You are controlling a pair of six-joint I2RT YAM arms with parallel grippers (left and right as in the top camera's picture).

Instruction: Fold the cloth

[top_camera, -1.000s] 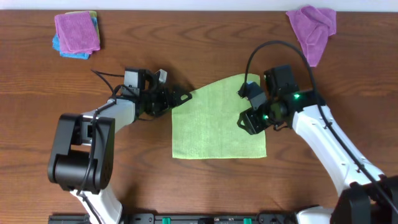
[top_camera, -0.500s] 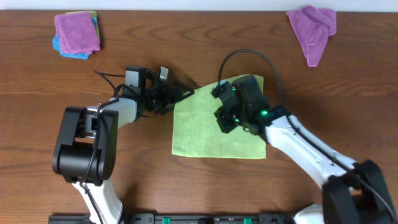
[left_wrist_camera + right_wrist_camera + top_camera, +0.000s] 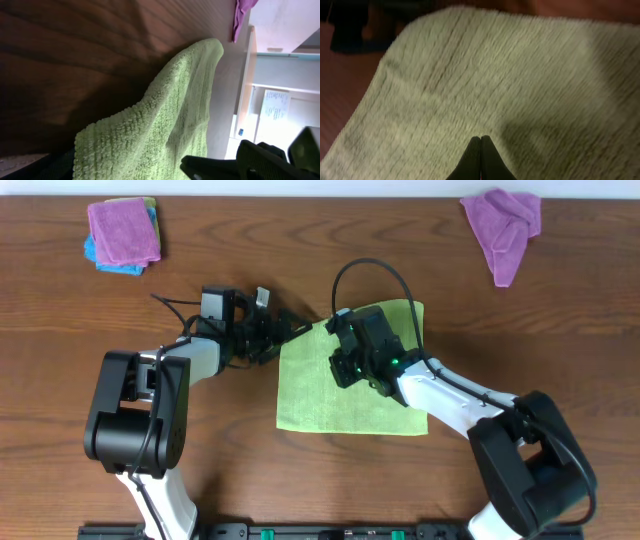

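Note:
The lime-green cloth lies spread on the table's middle. Its upper left corner rises in a hump toward my left gripper. In the left wrist view the cloth fills the gap between the two dark fingers, which stand apart; the left gripper is open around that corner. My right gripper hovers over the cloth's upper left part. In the right wrist view its fingertips are pressed together with nothing between them, just above the cloth.
A purple cloth lies on a blue cloth at the back left. Another purple cloth lies crumpled at the back right. Cables loop over both arms.
My right gripper has swept left from the cloth's right edge to its upper left part. The cloth's upper right corner now lies flatter. The left arm has hardly moved.

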